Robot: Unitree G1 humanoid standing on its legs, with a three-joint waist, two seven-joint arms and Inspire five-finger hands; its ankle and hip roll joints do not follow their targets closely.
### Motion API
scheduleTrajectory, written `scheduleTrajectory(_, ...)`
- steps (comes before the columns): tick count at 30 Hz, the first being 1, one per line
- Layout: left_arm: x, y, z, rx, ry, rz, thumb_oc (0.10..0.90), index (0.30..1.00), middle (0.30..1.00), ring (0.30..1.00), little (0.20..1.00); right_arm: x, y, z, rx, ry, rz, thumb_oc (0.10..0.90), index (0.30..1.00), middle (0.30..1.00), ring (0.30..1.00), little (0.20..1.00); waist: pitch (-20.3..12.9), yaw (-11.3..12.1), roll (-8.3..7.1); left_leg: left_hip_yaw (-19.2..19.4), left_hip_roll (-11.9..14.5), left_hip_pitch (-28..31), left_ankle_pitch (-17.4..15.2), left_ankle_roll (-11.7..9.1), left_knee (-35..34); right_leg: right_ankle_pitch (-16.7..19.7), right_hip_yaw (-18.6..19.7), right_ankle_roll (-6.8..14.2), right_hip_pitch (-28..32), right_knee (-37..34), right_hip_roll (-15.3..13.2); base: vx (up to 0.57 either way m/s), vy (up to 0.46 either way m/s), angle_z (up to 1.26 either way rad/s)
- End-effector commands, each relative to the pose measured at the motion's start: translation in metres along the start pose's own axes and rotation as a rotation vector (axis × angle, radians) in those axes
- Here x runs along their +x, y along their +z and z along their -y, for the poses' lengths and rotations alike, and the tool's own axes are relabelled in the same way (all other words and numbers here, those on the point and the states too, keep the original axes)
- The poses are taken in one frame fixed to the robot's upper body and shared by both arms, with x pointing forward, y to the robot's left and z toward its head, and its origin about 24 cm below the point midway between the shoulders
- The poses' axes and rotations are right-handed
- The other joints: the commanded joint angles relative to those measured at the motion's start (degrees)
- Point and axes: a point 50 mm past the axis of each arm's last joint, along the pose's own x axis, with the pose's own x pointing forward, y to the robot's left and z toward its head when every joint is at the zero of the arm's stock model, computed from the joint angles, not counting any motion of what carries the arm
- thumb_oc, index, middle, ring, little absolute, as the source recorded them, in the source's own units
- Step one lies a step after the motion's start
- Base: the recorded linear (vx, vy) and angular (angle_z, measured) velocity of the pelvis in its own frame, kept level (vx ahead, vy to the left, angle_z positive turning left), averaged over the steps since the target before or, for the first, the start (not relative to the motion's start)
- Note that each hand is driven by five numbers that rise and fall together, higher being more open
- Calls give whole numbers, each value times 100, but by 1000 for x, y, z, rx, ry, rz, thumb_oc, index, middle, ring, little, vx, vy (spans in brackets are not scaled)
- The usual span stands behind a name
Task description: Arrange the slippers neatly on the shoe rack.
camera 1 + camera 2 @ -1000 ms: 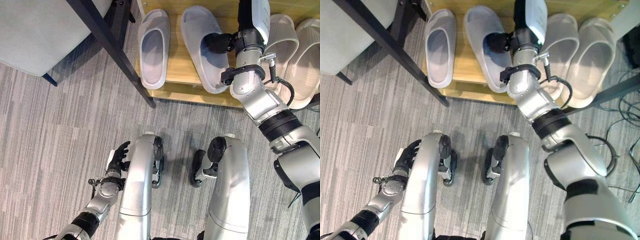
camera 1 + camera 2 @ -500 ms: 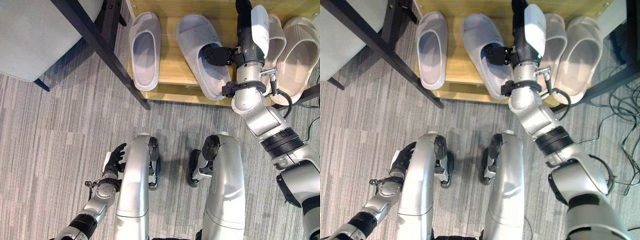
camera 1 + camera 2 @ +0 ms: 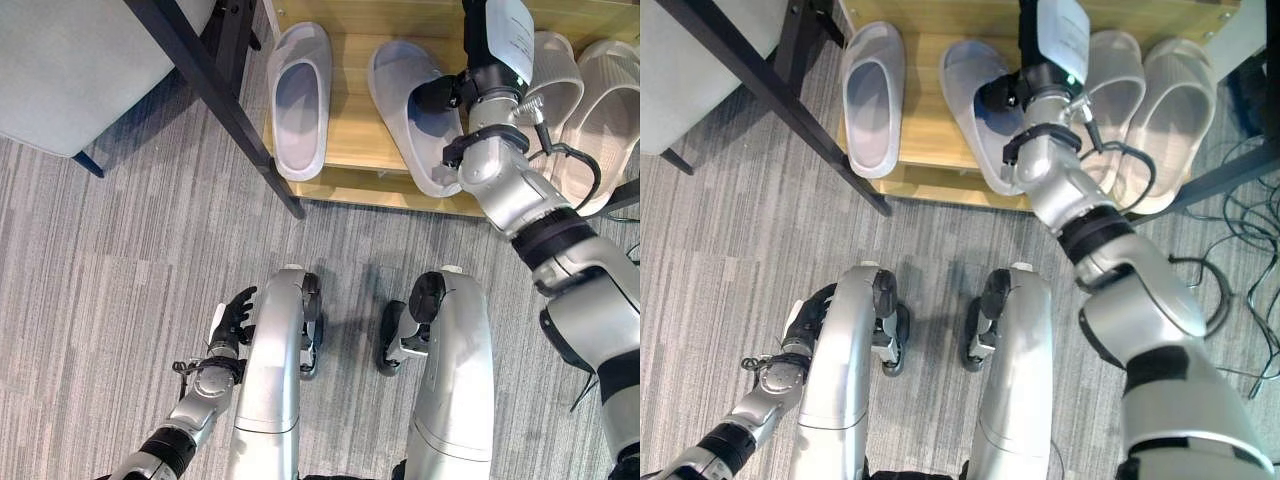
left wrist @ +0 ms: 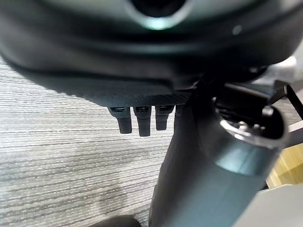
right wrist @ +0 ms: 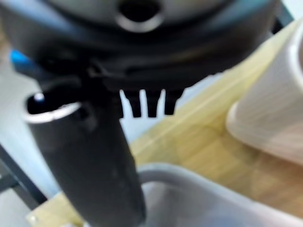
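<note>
Shoe rack (image 3: pixel 352 150): grey slipper (image 3: pixel 415 110) still angled

Four pale slippers (image 3: pixel 300 98) on wooden shoe rack (image 3: pixel 350 160), one angled

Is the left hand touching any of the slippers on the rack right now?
No, the left hand hangs low over the carpet, well apart from the slippers on the rack.

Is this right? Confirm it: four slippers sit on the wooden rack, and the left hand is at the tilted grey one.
Not quite: it is the right hand at the tilted grey slipper, as the left eye view shows. The left hand hangs low over the floor. Four slippers on the wooden rack is correct.
</note>
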Motion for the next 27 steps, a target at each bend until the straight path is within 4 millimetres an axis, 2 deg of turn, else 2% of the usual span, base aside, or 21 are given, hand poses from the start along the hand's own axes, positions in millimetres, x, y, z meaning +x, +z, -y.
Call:
scheduleTrajectory(1, -5, 12, 17, -20, -80, 88, 800, 900, 900, 900, 900, 24, 65, 45, 97, -140, 236, 800, 900, 900, 900, 900, -196, 305, -145, -235, 170, -226, -225, -432, -89, -673, 312, -350, 310, 457, 58, 0, 0, 0)
scheduleTrajectory(12, -8, 4, 12, -8, -76, 58, 800, 900, 900, 900, 900, 21, 69, 65, 63, -115, 328, 800, 900, 900, 900, 900, -196, 221, -189, -271, 210, -226, -233, -457, -32, -700, 326, -343, 310, 483, 50, 0, 0, 0)
scheduleTrajectory(21, -10, 0, 6, 1, -74, 48, 800, 900, 900, 900, 900, 4, 85, 95, 47, -78, 506, 800, 900, 900, 900, 900, -196, 124, -235, -295, 239, -226, -266, -453, 62, -725, 343, -321, 310, 513, 44, 2, 5, -1)
scheduleTrajectory(24, -12, 0, 5, 5, -82, 51, 800, 900, 900, 900, 900, 1, 84, 105, 27, -53, 525, 800, 900, 900, 900, 900, -196, 111, -251, -295, 269, -226, -276, -459, 100, -747, 348, -323, 310, 538, 32, 0, 0, 0)
scheduleTrajectory(27, -13, 0, 6, 1, -89, 54, 800, 900, 900, 900, 900, 5, 77, 102, 16, -26, 489, 800, 900, 900, 900, 900, -196, 143, -233, -313, 279, -226, -261, -469, 101, -749, 333, -324, 310, 529, 8, -7, 12, -4)
